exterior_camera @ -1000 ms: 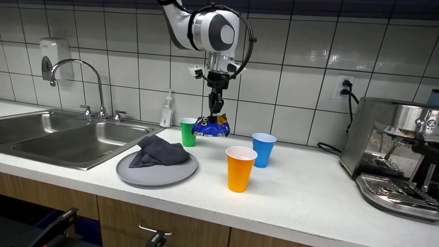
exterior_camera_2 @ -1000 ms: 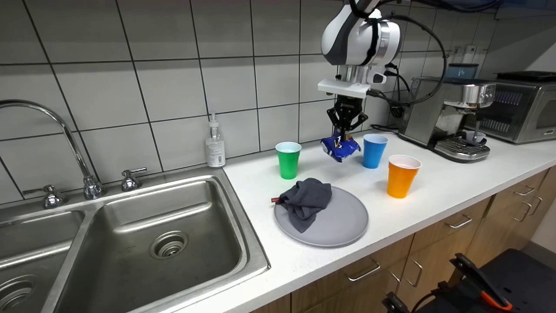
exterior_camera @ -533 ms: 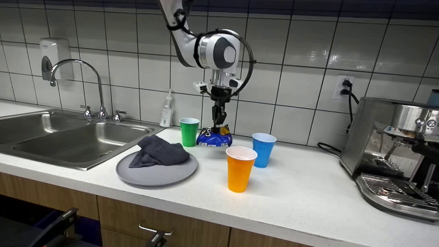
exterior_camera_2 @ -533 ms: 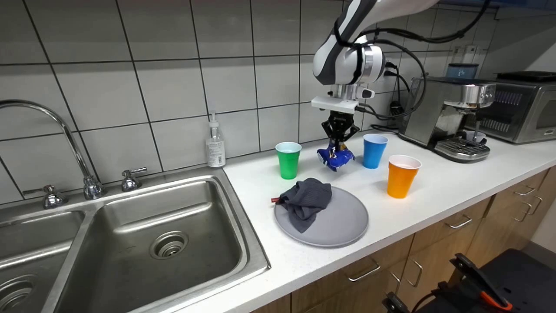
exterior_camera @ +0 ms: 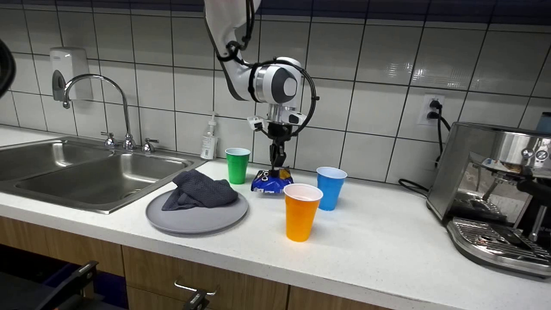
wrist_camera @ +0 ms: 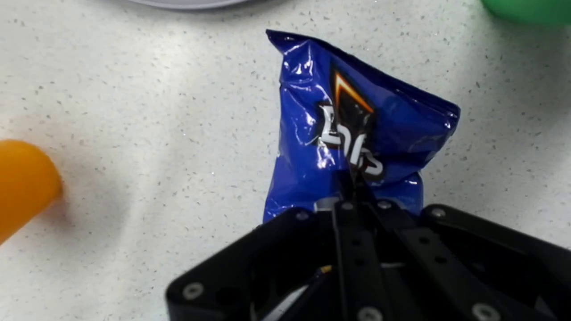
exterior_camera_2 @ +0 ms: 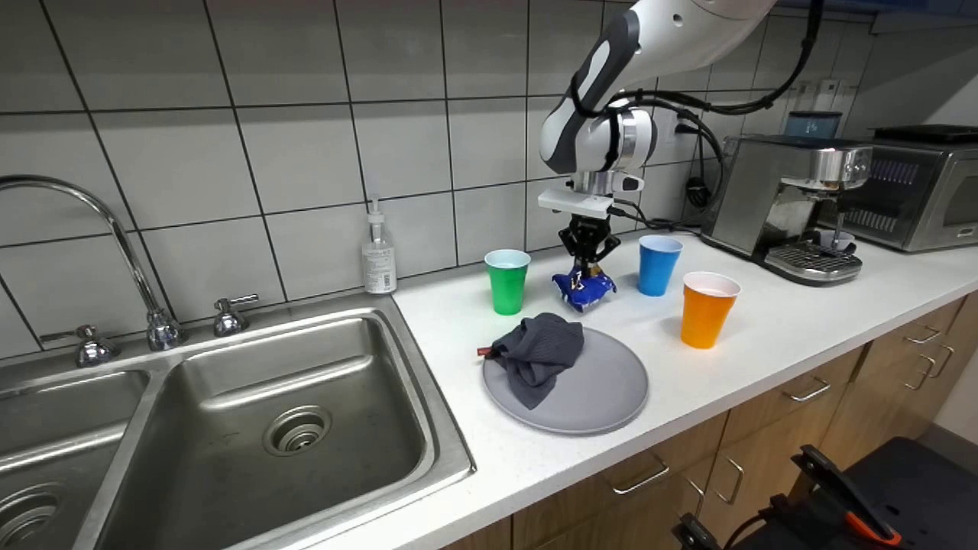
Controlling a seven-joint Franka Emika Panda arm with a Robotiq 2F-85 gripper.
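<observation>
Wrist view: the blue packet [wrist_camera: 345, 129] is being pinched by the gripper [wrist_camera: 353, 189], whose jaws are being pressed narrow on it, while the green cup [wrist_camera: 533, 11] is being shown at two o'clock from the packet, the plate [wrist_camera: 192, 4] at ten and the orange cup [wrist_camera: 26, 187] near nine. In an exterior view, the packet is being held low, just over or on the counter [exterior_camera_2: 802, 313], with the green cup being seen at nine o'clock from it, the blue cup [exterior_camera_2: 659, 269] between two and three, and the dark cloth [exterior_camera_2: 539, 355] at seven, being borne by the plate. Grasping is being judged as done and letting go as not yet done; whether the packet is being supported by the counter cannot be told.
</observation>
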